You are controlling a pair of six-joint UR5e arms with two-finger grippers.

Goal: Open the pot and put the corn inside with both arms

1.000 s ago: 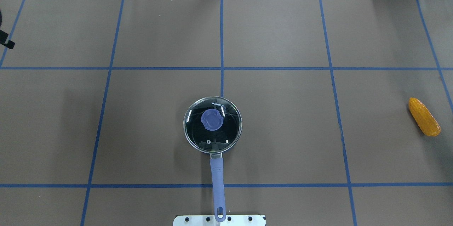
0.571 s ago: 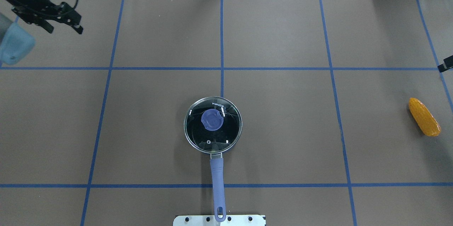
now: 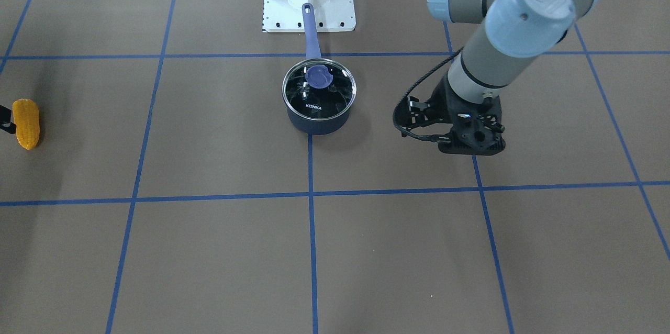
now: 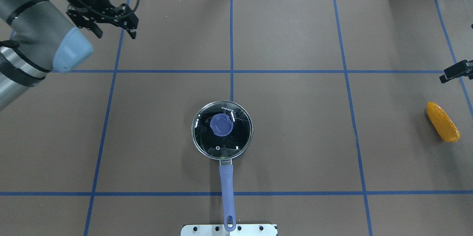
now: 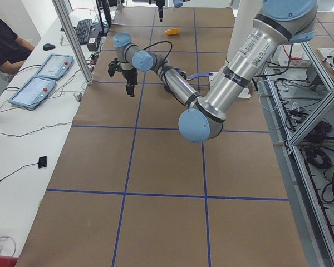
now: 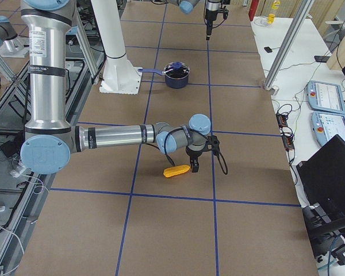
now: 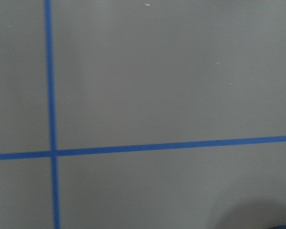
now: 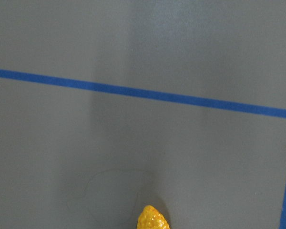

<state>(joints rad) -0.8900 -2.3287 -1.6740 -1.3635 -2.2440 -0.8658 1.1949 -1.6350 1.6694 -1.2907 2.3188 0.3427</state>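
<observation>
Two hands, neither touching anything. Taking the overhead view as our clock, the pot (image 4: pixel 226 180) sits mid-counter (image 4: pixel 295 125). Its handle points to 6 o'clock and the handle's end lies over the white base plate (image 4: pixel 258 229). The glass KONKA lid (image 4: pixel 236 138) is on the pot, with its blue knob (image 4: pixel 221 125) centred. We see the corn (image 4: pixel 442 122) far out at 3 o'clock from the pot, near the counter edge, lying flat on an 11-to-5 line. The left hand (image 4: pixel 115 32) hangs well apart from the pot, between its 10 and 11 o'clock, fingers spread with nothing between them. The right hand (image 4: pixel 455 73) is near the corn at its 12 o'clock, clipped by the frame edge, so we cannot tell if its fingers are apart or together. The right wrist camera catches only the corn's tip.
</observation>
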